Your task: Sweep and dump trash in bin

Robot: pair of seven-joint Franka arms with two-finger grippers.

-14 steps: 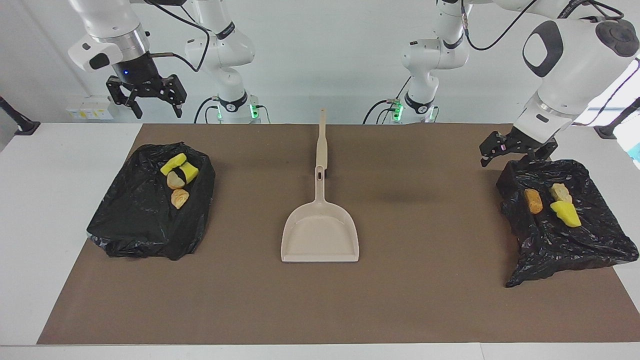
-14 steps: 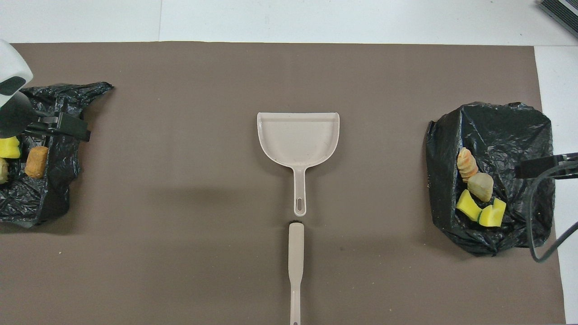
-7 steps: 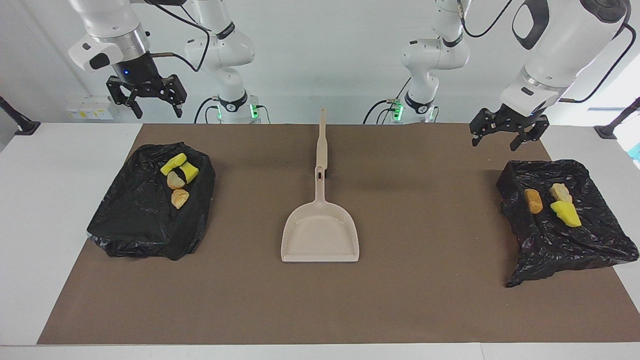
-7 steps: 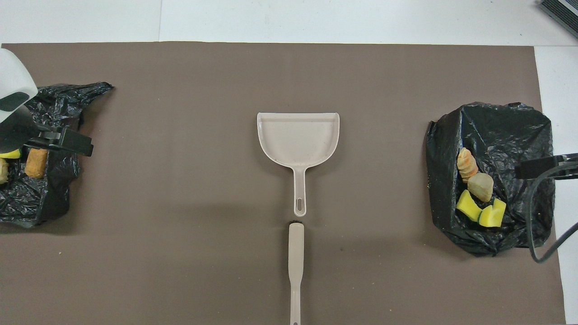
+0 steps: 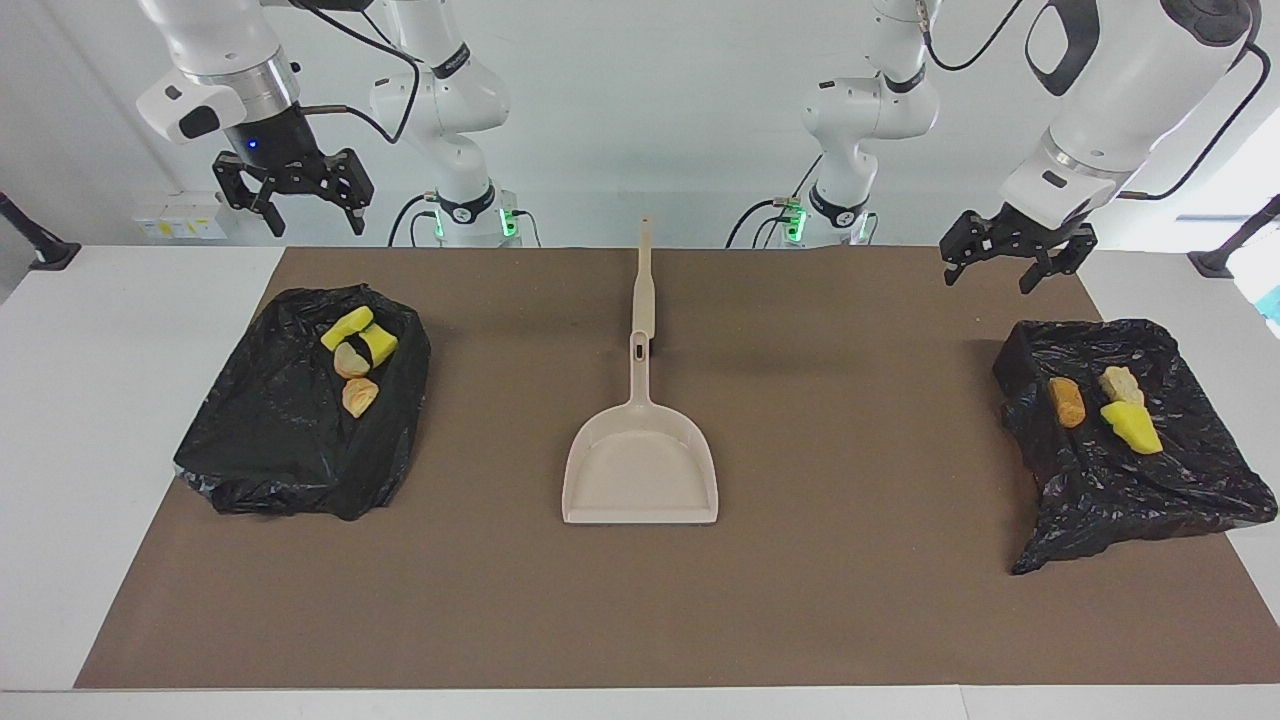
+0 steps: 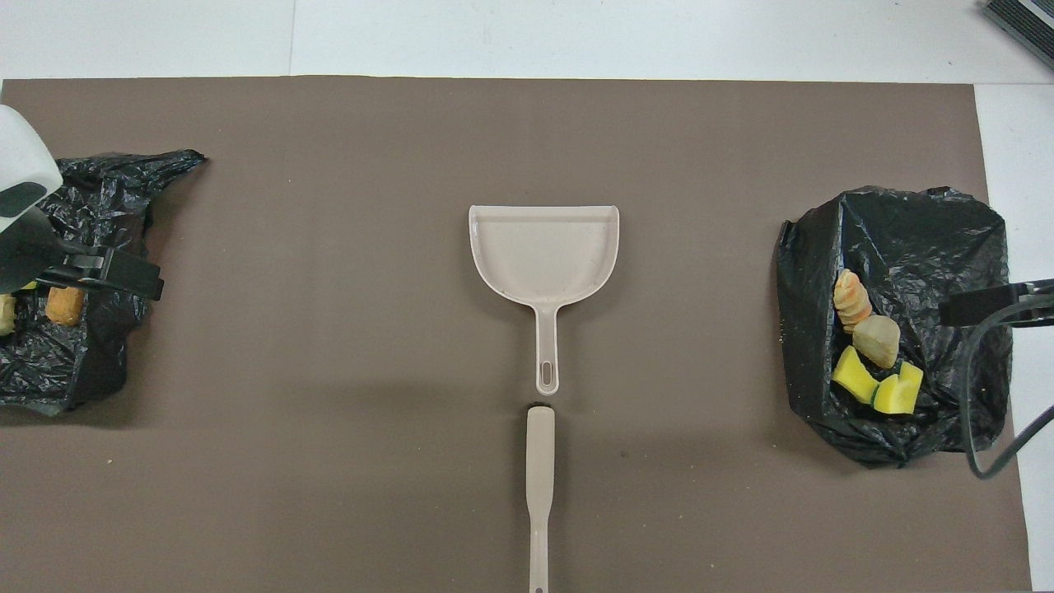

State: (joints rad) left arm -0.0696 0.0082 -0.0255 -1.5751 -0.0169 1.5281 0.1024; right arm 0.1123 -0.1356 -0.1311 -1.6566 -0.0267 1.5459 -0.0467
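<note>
Trash [image 5: 358,352] split between two black bags [image 5: 300,410], at 9 and 3 o'clock of dustpan [image 5: 640,470]; chunks look light, spongy, squashable, so pinch mid-body; left gripper [image 5: 1012,258] and right gripper [image 5: 292,195] raised, jaws wide, empty

Trash, two clusters, each lying on a crumpled black bin bag [image 5: 290,420]. Right arm's end: two yellow sponge pieces [image 5: 360,335], two pale lumps [image 5: 355,380]. Left arm's end: orange-brown lump [image 5: 1067,401], beige lump [image 5: 1120,383], yellow sponge [image 5: 1132,426], possibly two pieces.
</note>
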